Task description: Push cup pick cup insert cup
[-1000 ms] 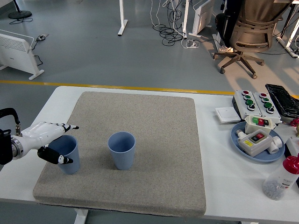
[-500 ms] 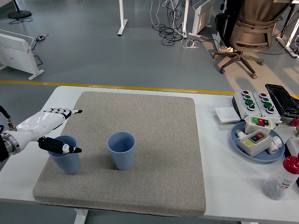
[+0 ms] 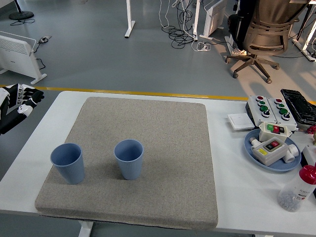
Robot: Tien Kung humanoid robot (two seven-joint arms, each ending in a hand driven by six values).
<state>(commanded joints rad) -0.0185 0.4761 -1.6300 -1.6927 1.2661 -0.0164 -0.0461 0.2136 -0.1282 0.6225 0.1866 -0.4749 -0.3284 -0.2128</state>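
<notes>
Two blue plastic cups [image 3: 67, 162] [image 3: 129, 158] stand apart, unnested; left hand [image 3: 17, 101] hangs empty, fingers half curled, at the tabletop's [image 3: 232, 163] edge.

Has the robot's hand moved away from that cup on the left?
Yes. The left hand has pulled up and left, off the left cup, out past the grey mat's edge.

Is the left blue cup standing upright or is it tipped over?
Upright. The left blue cup stands on the grey mat with its open rim facing up, apart from the other blue cup; no hand touches it.
</notes>
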